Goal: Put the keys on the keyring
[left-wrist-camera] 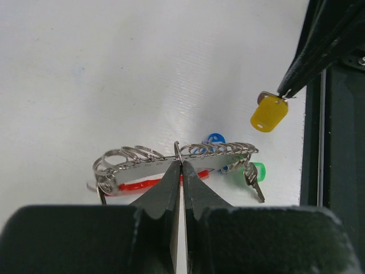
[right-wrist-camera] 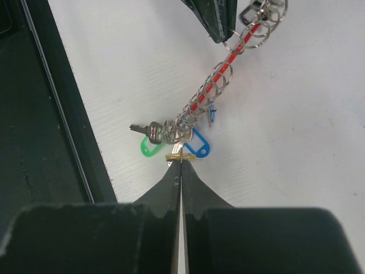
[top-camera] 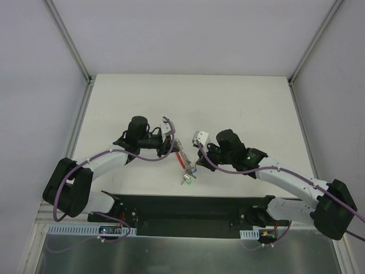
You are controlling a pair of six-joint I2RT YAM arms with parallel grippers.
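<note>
Fingers of the left gripper (left-wrist-camera: 181, 162) are pressed together on one thin ring of the keyring (left-wrist-camera: 142, 171), a row of small rings along a grey piece with a red band beneath. The right gripper (right-wrist-camera: 181, 162) is clamped on the yellow key (right-wrist-camera: 179, 156), which it holds close to the keyring's near end; whether the key touches the rings cannot be told. The blue key (right-wrist-camera: 197, 147) and green key (right-wrist-camera: 149, 148) sit among the rings at that same end. All this lies over the near part of the white table (top-camera: 228, 103), close to the black base plate (top-camera: 188, 208). Bare white surface runs far, left and right to the table's edges.
</note>
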